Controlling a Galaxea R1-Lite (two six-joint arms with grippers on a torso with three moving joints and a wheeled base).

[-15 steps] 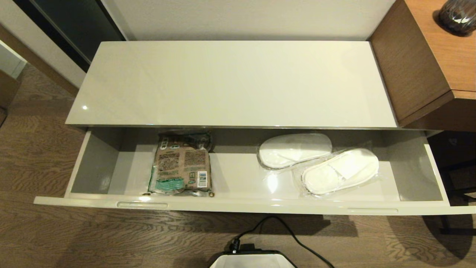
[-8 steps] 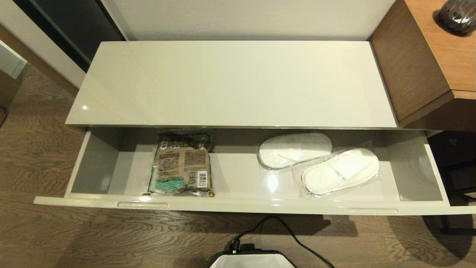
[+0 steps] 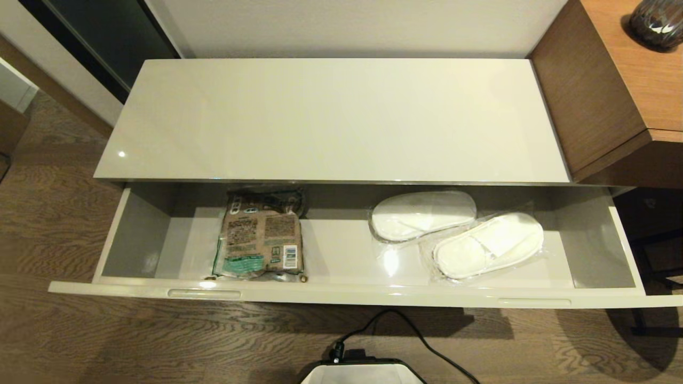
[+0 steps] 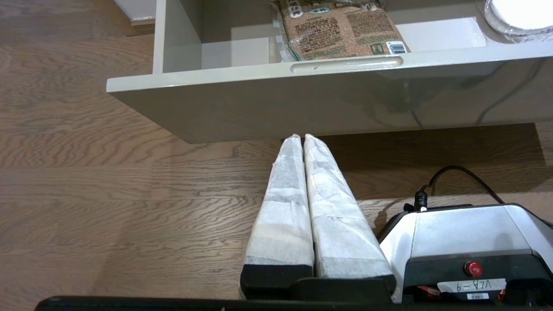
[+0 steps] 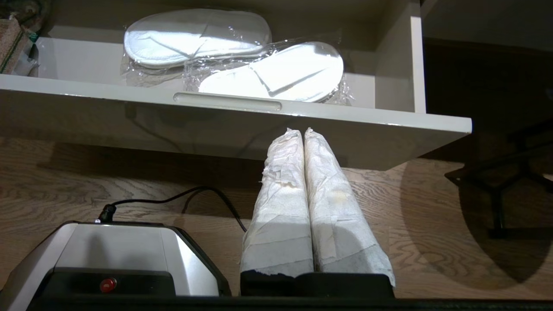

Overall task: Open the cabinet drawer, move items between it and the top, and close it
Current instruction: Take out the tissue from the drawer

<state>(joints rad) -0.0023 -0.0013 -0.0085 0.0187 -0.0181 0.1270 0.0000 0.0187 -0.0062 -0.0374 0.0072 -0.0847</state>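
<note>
Grippers, left (image 4: 302, 137) and right (image 5: 302, 131), both pressed closed, empty, before open cabinet drawer (image 3: 341, 293).

The cabinet drawer (image 3: 133, 234) stands pulled out, open from above. Inside, the brown-and-green packet (image 3: 261, 237) fills the left-centre of the frame and the wrapped slippers (image 3: 456, 232) the right-centre — bare floor lies between them and at both ends. The top (image 3: 331, 117) overhangs the drawer's back strip; its own surface is bare. The brown desk (image 3: 592, 90) walls off the upper right. Both grippers — left gripper (image 4: 302, 137), right gripper (image 5: 302, 131) — sit low before the drawer front.
</note>
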